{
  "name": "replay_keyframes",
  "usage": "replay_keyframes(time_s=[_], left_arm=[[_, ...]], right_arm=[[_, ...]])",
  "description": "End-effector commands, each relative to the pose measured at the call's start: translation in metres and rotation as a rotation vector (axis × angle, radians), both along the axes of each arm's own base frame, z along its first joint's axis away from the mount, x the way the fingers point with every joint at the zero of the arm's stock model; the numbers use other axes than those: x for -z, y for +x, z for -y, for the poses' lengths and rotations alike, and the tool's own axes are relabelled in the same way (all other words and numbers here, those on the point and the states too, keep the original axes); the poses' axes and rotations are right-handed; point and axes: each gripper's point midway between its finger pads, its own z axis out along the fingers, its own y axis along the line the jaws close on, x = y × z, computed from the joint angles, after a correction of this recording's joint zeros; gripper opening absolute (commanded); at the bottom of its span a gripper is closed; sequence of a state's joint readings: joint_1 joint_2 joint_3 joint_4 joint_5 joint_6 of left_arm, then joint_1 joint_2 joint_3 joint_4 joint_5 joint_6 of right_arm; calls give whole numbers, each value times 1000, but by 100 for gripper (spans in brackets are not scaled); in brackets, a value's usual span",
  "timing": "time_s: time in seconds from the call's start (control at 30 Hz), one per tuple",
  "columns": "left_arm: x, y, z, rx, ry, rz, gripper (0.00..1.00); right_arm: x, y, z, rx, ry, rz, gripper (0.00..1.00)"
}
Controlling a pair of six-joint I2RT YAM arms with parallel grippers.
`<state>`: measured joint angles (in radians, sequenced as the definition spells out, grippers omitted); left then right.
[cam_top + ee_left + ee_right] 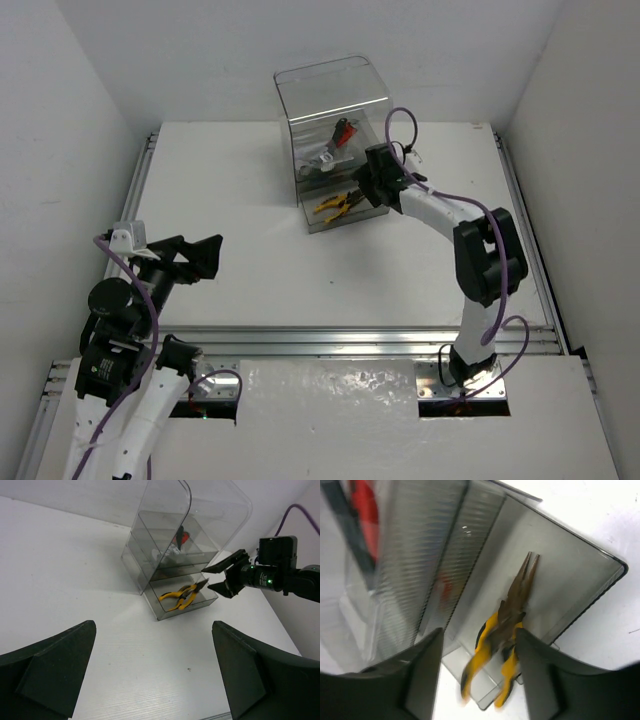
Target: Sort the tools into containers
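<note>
Evidently the yellow-handled pliers (507,630) lie in the lowest tray (580,580) of the container (330,90). They sit directly under and between the fingers of the right gripper (479,640), which is spread wide with nothing clamped. Whether a finger touches the handles I cannot tell, since they are blurred in the right wrist view. That view shows the yellow handles framed between the fingers, with the slightly open nose running on beyond them towards the tray's side wall. From above, the pliers' long axis lies flat along the tray floor, on a slant to its walls, with the handles at the left end. I judge the step to be grasping the pliers in this tray. To do it well, the gripper should close its jaws on the pliers. It should stay below the tray above, where a red-handled tool (182,537) rests. Well away from that gripper, near its own base, the left gripper (152,670) hangs wide apart and holds nothing.
</note>
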<state>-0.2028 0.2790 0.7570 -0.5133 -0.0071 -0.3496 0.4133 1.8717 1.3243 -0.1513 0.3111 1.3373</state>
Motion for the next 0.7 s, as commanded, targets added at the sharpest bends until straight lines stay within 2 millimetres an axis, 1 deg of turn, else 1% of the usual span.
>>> replay_keyframes(time_s=[0.0, 0.03, 0.07, 0.1, 0.13, 0.17, 0.2, 0.23, 0.27, 0.3, 0.33, 0.37, 0.4, 0.43, 0.47, 0.5, 0.53, 0.57, 0.6, 0.67], left_arm=[[-8, 3, 3, 10, -12, 26, 100], [-7, 3, 3, 10, -10, 23, 100], [-8, 3, 3, 11, -10, 25, 100], [-8, 3, 3, 11, -10, 26, 100], [-7, 3, 3, 10, -10, 23, 100], [-8, 3, 3, 10, -10, 26, 100], [-8, 3, 3, 10, -10, 26, 100], [-8, 3, 3, 10, -11, 28, 100], [-9, 2, 3, 10, -11, 31, 100], [-9, 2, 3, 10, -12, 32, 100], [-9, 2, 3, 10, -11, 31, 100], [-9, 2, 3, 10, -11, 31, 100], [-8, 3, 3, 11, -10, 29, 100], [-8, 3, 3, 10, -9, 29, 100], [-8, 3, 3, 10, -9, 26, 100], [-8, 4, 3, 10, -9, 25, 100], [-8, 3, 3, 11, -9, 26, 100], [-7, 4, 3, 10, -8, 23, 100], [-7, 3, 3, 10, -10, 25, 100], [-7, 3, 3, 8, -11, 24, 100]], right_arm=[[-20, 16, -5, 33, 64, 26, 63], [-23, 16, -8, 13, 72, 37, 71], [-22, 14, -10, -13, 72, 40, 74], [-27, 14, -13, -29, 79, 62, 76], [-36, 11, -15, -53, 84, 80, 76], [-34, 5, -13, -76, 64, 75, 76], [-37, 0, -12, -91, 55, 92, 76], [-31, -18, -5, -106, 45, 83, 74], [-27, -28, -2, -114, 41, 83, 73], [-27, -33, 0, -119, 56, 114, 71], [3, -56, 8, -128, 41, 63, 65], [-1, -63, 11, -134, 48, 88, 42], [-2, -65, 11, -140, 61, 127, 31], [20, -82, 13, -164, 63, 96, 20], [16, -79, 9, -189, 74, 150, 0], [21, -80, 7, -207, 78, 155, 0], [25, -84, 0, -258, 97, 155, 0], [29, -78, -5, -295, 102, 181, 0], [32, -76, -9, -313, 111, 180, 0], [33, -68, -12, -307, 131, 193, 0]])
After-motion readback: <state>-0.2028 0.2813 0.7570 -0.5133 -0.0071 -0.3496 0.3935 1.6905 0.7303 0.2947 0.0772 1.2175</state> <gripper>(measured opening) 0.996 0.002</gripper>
